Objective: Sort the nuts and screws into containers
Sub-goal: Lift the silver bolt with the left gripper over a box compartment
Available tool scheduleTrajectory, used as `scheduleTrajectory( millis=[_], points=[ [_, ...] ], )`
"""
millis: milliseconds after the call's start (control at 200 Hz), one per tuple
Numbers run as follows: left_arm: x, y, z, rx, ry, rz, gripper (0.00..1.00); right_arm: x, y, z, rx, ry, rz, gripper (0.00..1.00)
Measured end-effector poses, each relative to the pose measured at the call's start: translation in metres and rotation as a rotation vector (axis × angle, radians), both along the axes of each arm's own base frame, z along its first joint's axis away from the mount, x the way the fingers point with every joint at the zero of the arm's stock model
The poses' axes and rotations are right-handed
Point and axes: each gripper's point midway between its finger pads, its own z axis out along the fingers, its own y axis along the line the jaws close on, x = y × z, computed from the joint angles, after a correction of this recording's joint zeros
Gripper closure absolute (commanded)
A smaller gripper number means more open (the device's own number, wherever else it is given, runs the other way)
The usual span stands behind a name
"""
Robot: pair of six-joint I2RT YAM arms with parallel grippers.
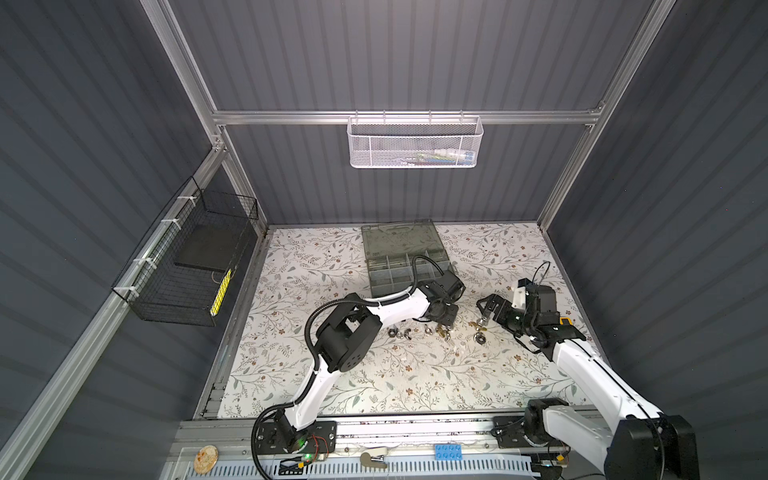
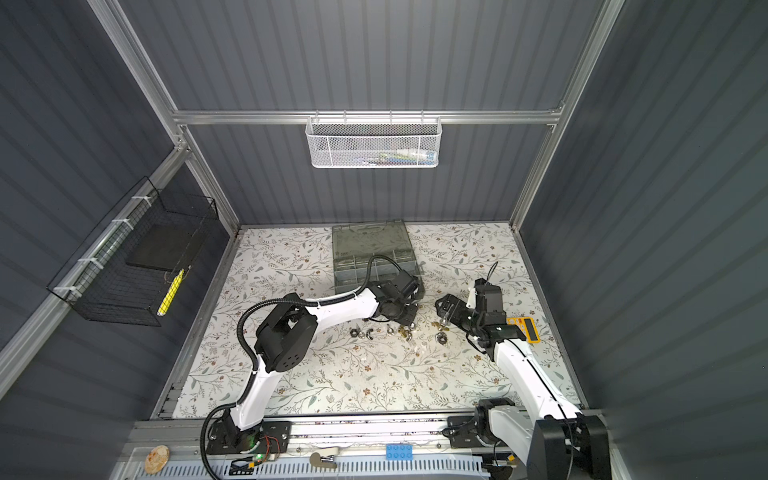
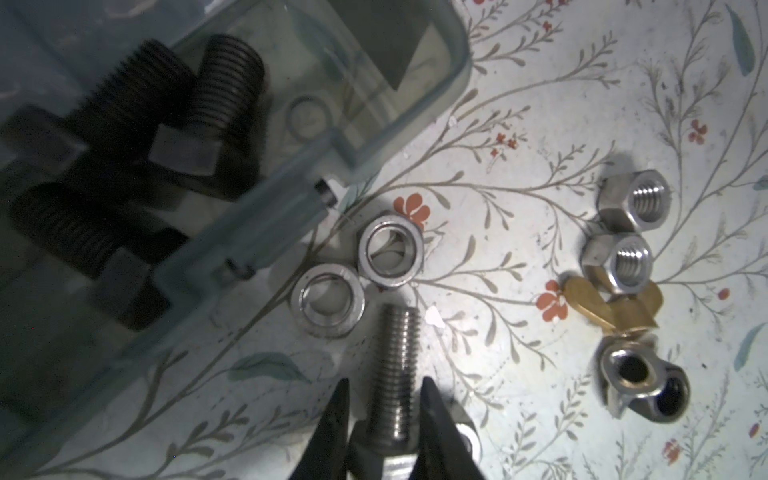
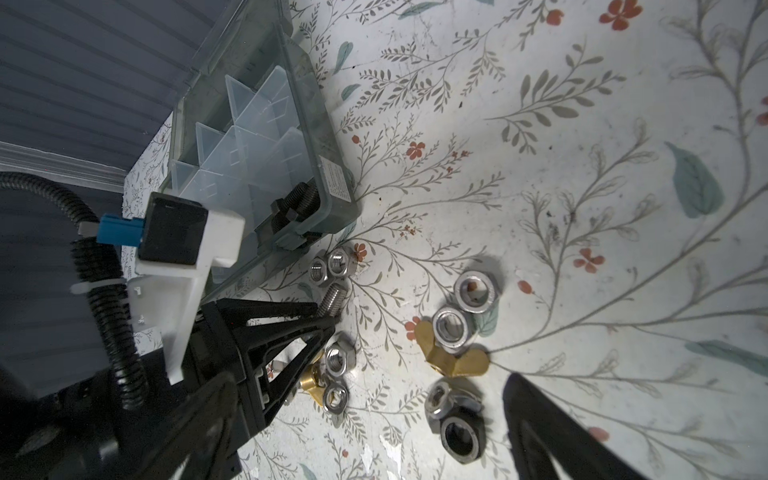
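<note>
Mid-surface, the left fingers (image 3: 328,432) gripped a silver screw (image 3: 395,374) near its head, shaft pointing toward the case (image 3: 457,62) just ahead; the right fingers (image 4: 552,432) gaped wide, empty, above loose nuts (image 4: 476,291).

I have the organiser case (image 1: 405,266) at the back middle of the table (image 1: 350,384), its lid (image 1: 399,239) opened toward the rear wall. Three bolts (image 3: 124,166) lie in its near right corner compartment. Just in front of that corner, a screw (image 3: 397,353) sits between the jaws of my left gripper (image 3: 384,384). Two touching nuts (image 3: 365,253) lie between its tip and the case wall. Loose nuts (image 1: 441,331) run in a row before the case, and my right gripper (image 1: 486,311) hangs spread above the row's right end.
</note>
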Motion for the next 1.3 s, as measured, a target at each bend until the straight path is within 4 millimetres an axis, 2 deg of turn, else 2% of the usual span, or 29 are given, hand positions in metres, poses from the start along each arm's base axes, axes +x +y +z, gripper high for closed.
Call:
scheduleTrajectory(
  millis=[305,645,785,931,1121,1301],
  points=[
    [0.000,0.003,0.017,-0.008,-0.015,0.004,0.80,0.001,0.001,0.009,0.022,-0.018,-0.010,0.01],
    [0.012,0.013,0.063,-0.076,-0.053,0.046,0.80,0.008,0.005,0.023,0.031,-0.053,-0.004,0.01],
    [0.030,0.036,0.079,-0.103,-0.058,0.107,0.80,0.010,0.013,0.026,0.032,-0.056,0.019,0.01],
    [0.051,0.071,0.088,-0.121,-0.052,0.192,0.80,0.011,0.022,0.027,0.034,-0.048,0.045,0.01],
    [0.070,0.110,0.090,-0.113,-0.052,0.274,0.80,0.015,0.040,0.029,0.026,-0.040,0.086,0.01],
    [0.077,0.135,0.084,-0.104,-0.038,0.322,0.81,0.024,0.074,0.039,-0.002,-0.059,0.184,0.01]
  ],
)
